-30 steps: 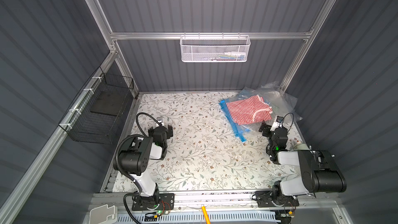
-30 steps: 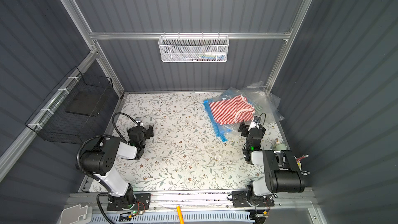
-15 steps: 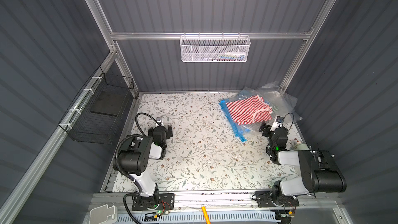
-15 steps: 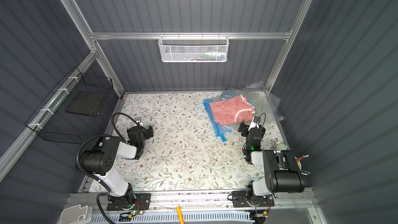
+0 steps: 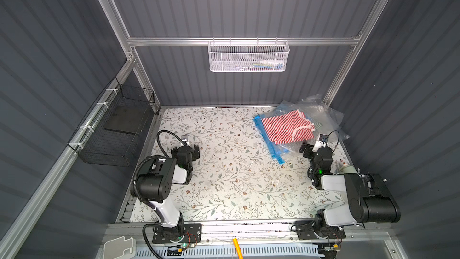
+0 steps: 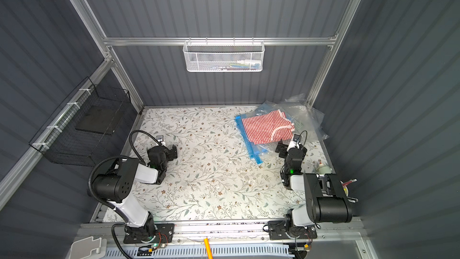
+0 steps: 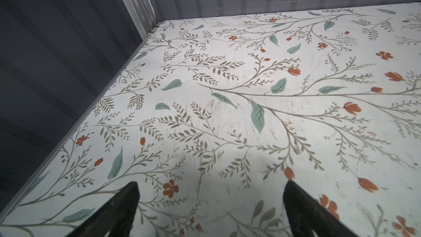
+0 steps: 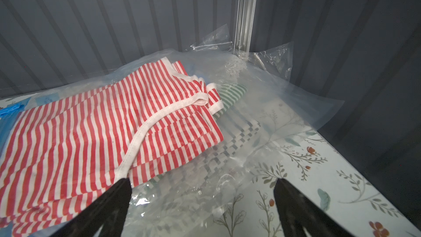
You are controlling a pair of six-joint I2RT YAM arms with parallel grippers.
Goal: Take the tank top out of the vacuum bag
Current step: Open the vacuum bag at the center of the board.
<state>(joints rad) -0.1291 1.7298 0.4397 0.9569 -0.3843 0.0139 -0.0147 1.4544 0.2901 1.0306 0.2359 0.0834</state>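
Observation:
The red-and-white striped tank top (image 5: 288,128) (image 6: 267,127) (image 8: 102,128) lies flat at the table's far right corner, on the clear vacuum bag (image 5: 326,115) (image 6: 307,114) (image 8: 273,101). No plastic sheen shows over it. Green-striped and grey-checked cloth shows under the plastic beside it. The bag's blue zip strip (image 5: 270,145) faces the table's middle. My right gripper (image 5: 314,145) (image 6: 290,145) (image 8: 202,182) rests just in front of the bag, open, nothing between its fingers. At the left side my left gripper (image 5: 189,148) (image 6: 169,151) (image 7: 210,185) stands open over bare floral table.
A white mesh basket (image 5: 247,57) hangs on the back rail. A black wire basket (image 5: 117,130) is fixed to the left wall. A small bottle (image 5: 347,169) stands at the right edge by the right arm. Dark walls enclose three sides.

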